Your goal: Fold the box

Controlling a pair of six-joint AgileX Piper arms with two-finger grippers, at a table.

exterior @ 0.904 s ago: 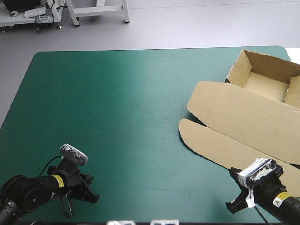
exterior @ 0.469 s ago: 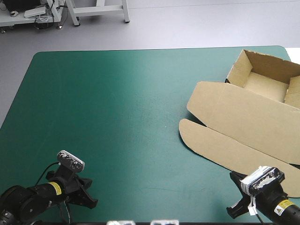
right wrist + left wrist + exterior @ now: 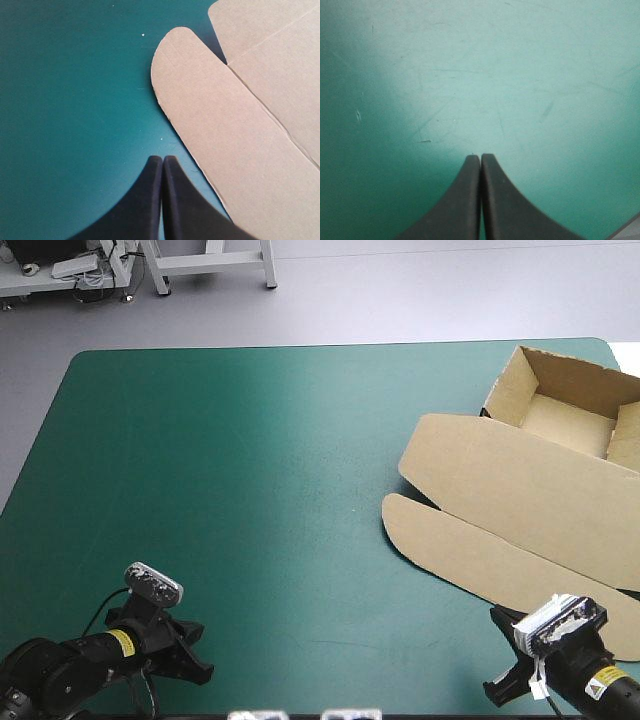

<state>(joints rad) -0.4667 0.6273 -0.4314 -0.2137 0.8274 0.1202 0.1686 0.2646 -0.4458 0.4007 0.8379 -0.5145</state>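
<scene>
The brown box [image 3: 520, 500] lies at the table's right side as an open tray [image 3: 565, 405] with its lid flat toward the near edge, ending in a rounded flap [image 3: 440, 540]. My right gripper [image 3: 500, 650] is raised at the near right corner, shut and empty, just beside the flap's near edge. In the right wrist view the shut gripper [image 3: 162, 157] points along the teal-green cover with the flap [image 3: 240, 125] ahead and to its side. My left gripper [image 3: 203, 668] rests at the near left corner, far from the box. The left wrist view shows that gripper [image 3: 480, 156] shut over bare cover.
The teal-green cover [image 3: 250, 470] stretches open across the left and middle of the table. The box's tray reaches the far right edge of the table.
Both arms have drawn back toward the table's near edge. The right gripper slid off the flap's end. The left one then shifted slightly right. The box has not moved.
</scene>
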